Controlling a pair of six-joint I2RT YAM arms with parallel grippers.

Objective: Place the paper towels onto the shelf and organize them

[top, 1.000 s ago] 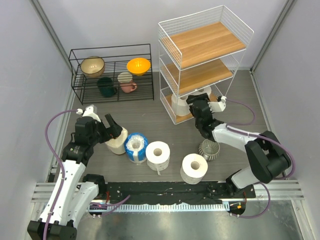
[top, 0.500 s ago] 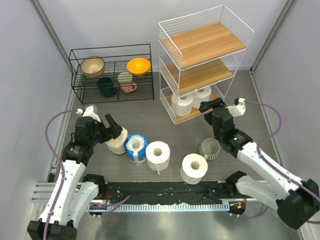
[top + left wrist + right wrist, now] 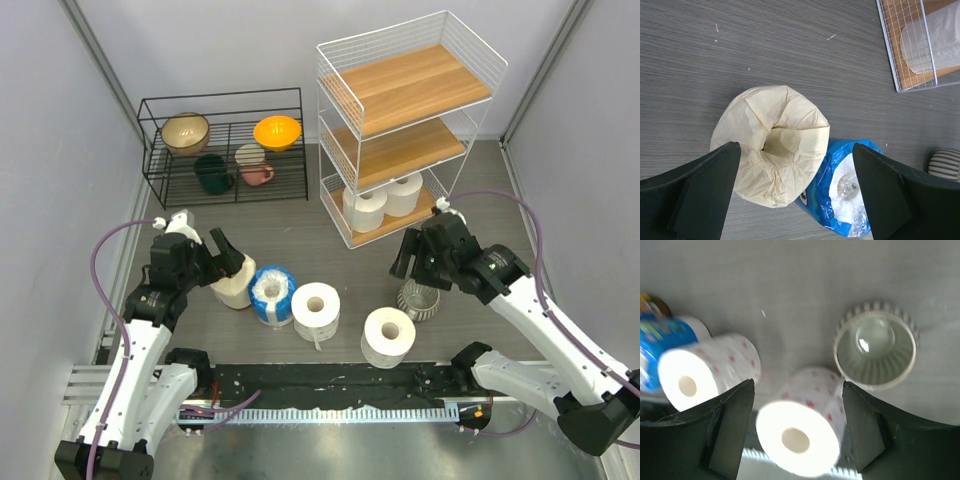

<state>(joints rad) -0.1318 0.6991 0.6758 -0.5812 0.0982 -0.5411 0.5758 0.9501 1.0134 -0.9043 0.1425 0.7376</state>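
The tall white wire shelf (image 3: 400, 120) holds two white paper towel rolls (image 3: 365, 207) (image 3: 404, 192) on its bottom board. On the floor stand a cream roll (image 3: 233, 283), a blue-wrapped roll (image 3: 271, 293) and two white rolls (image 3: 317, 310) (image 3: 389, 335). My left gripper (image 3: 225, 262) is open and empty, hovering over the cream roll (image 3: 770, 145) with the blue roll (image 3: 845, 200) beside it. My right gripper (image 3: 408, 264) is open and empty just behind the front white roll (image 3: 800, 435). The other white roll (image 3: 695, 375) lies to its left.
A grey ribbed cup (image 3: 419, 297) stands by the front white roll, also in the right wrist view (image 3: 875, 352). A low black wire rack (image 3: 225, 145) of bowls stands at the back left. The shelf's corner (image 3: 888, 50) shows in the left wrist view.
My right gripper let go of a white roll on the shelf's bottom board, drew back and swung toward the cup and white roll. The left arm has not moved.
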